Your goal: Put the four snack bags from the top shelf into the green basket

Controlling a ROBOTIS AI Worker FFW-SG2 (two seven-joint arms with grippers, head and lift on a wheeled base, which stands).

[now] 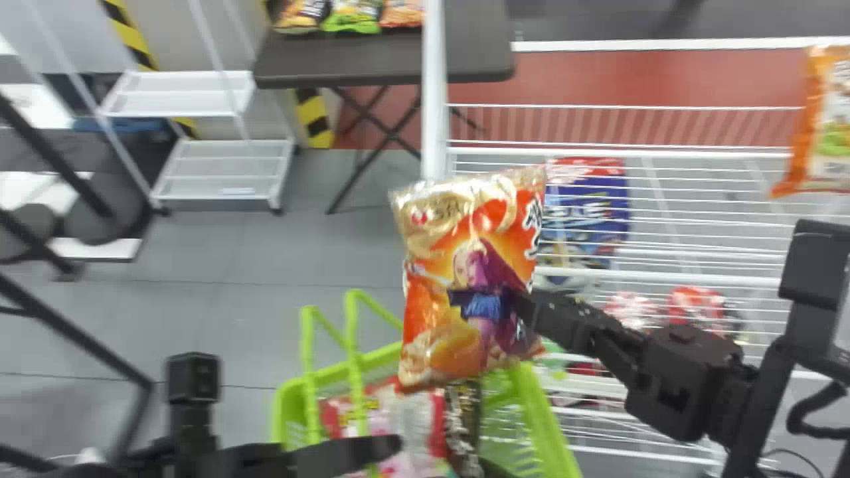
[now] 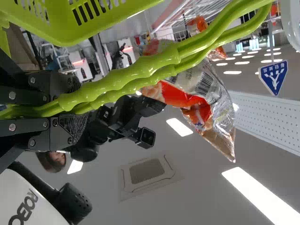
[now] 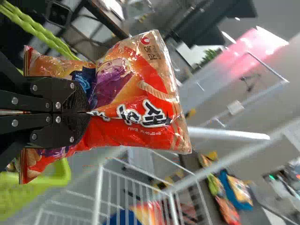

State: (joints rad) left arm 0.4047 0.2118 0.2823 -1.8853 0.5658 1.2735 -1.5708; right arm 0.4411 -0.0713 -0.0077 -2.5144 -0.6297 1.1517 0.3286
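Observation:
My right gripper [image 1: 495, 302] is shut on an orange-red snack bag [image 1: 458, 252] above the green basket [image 1: 544, 411]. In the right wrist view, the bag [image 3: 140, 112] is pinched between the closed fingers of the right gripper [image 3: 89, 112]. At the bottom of the head view, my left gripper [image 1: 392, 446] is beside the basket handles [image 1: 355, 372]. The left wrist view has the left gripper [image 2: 72, 112] shut around the handles [image 2: 136, 70]. Inside the basket lie a pink-and-white bag [image 1: 398, 415] and a dark bag [image 1: 463, 425]. Another orange bag [image 1: 827, 126] is on the top shelf.
White wire shelving [image 1: 704, 156] stands on the right, with a blue-and-red packet [image 1: 584, 212] on a lower level. Its white post [image 1: 434, 86] rises behind the held bag. Farther back is a dark table [image 1: 385, 60] with several snack bags; a white rack [image 1: 219, 169] stands at the left.

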